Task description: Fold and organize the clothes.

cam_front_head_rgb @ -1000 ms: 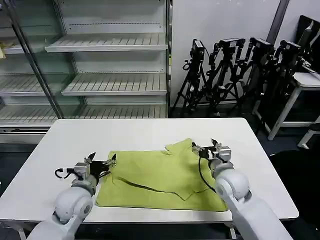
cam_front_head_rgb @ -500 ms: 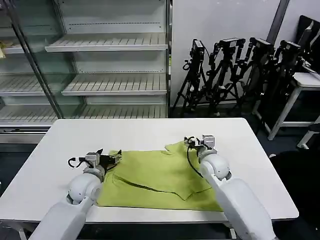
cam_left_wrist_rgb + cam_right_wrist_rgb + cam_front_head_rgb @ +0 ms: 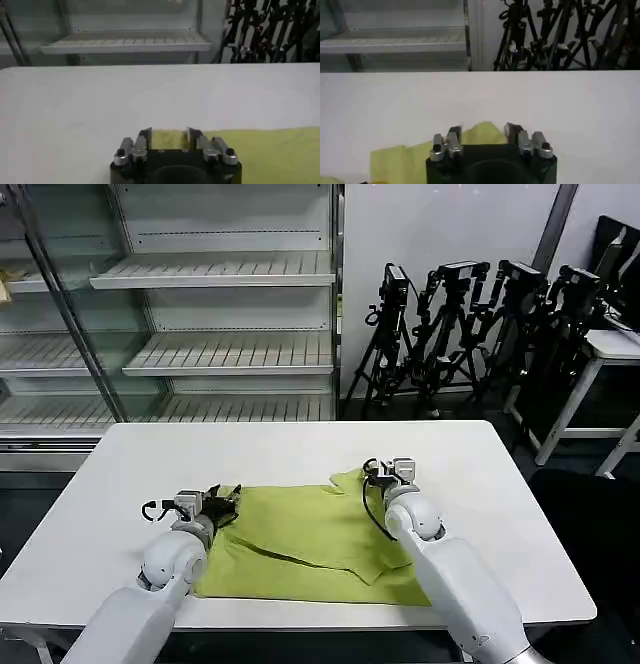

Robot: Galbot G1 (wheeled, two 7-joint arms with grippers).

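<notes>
Lime shirt (image 3: pixel 310 544) lies flat on the white desk (image 3: pixel 300 449), its near edge visible between both arms. Left pincer (image 3: pixel 222 506) gapes over the far left corner, right pincer (image 3: pixel 376 474) gapes at the collar; neither visibly grips cloth.

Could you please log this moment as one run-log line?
left gripper: open, at shirt far-left corner | right gripper: open, at far-right sleeve | shirt: flat on table

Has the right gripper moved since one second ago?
Yes. The right gripper has moved toward the robot's left and farther away over the shirt, away from the table's right edge.
</notes>
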